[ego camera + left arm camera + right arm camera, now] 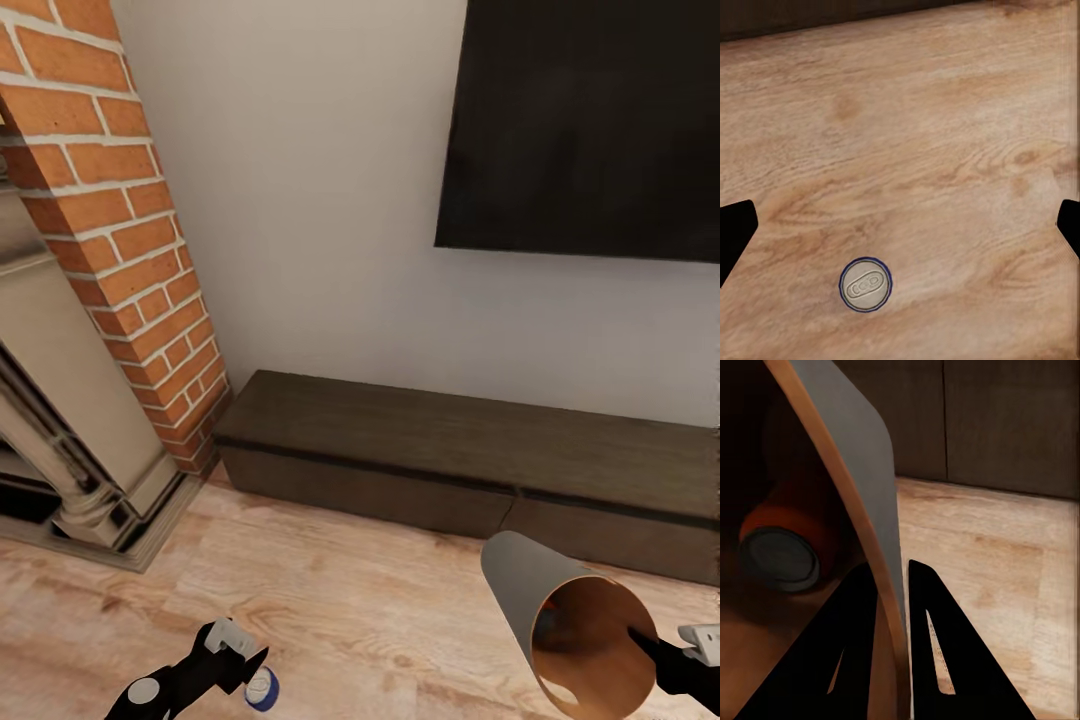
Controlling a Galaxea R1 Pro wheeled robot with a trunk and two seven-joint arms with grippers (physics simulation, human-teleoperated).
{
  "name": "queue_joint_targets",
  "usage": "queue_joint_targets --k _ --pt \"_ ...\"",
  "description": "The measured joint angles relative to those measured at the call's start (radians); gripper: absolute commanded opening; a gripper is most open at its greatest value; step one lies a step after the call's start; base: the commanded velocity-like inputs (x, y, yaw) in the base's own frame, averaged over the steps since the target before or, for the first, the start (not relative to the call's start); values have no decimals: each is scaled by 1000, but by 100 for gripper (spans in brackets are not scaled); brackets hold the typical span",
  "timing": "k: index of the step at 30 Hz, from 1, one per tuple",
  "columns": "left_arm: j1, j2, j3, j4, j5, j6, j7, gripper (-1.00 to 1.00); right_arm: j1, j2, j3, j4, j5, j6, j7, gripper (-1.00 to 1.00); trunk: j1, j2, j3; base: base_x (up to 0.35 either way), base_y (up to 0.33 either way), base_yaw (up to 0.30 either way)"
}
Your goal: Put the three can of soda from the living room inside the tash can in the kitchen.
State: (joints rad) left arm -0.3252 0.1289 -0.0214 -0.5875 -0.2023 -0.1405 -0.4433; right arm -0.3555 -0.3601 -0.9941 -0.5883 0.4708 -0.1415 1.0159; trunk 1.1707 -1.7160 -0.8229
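Red brick of the fireplace [110, 230] at far left, with pale stone mantel below; wood floor [350, 600] in front. Next, at the lower left edge of the head view, the left gripper [232, 655], hanging over the floor with a blue soda can [262, 688] just beside its fingers, toward the right. From the left wrist view: same can [865, 283] upright on the boards, silver top facing the camera, long axis vertical and so pointing up toward the claw; black fingertips [735, 232] far apart at both edges, so jaws spread wide and holding nothing. Can not centred between them (sitting closer to one finger and off the line joining the tips), so probably a small shift needed before descending. Further right, a long dark low cabinet [450, 450] along the wall and a black wall screen [590, 120] above it. At lower right, the trash can [570, 630], lifted off the floor and tilted, mouth turned toward the robot, rim pinched by the right gripper [891, 607] with one finger inside and one outside the wall. Inside, an orange soda can [784, 547] lying on its side. Left arm clearly nearer to the blue can; bin well apart to the right.
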Motion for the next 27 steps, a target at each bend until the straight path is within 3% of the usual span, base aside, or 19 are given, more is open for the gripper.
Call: queue_joint_targets --k 4,16,27 --pt "0 0 1 0 0 1 -1 100 -1 1 -1 0 -1 1 -5 -100 0 0 1 -70 18 -14" --pt "0 0 -2 1 -2 2 -3 100 0 3 0 1 1 2 -8 -100 0 0 1 -223 200 -1" --pt "0 0 -3 1 -2 2 -3 100 0 6 3 1 5 2 -8 -100 0 0 0 -20 142 -73"
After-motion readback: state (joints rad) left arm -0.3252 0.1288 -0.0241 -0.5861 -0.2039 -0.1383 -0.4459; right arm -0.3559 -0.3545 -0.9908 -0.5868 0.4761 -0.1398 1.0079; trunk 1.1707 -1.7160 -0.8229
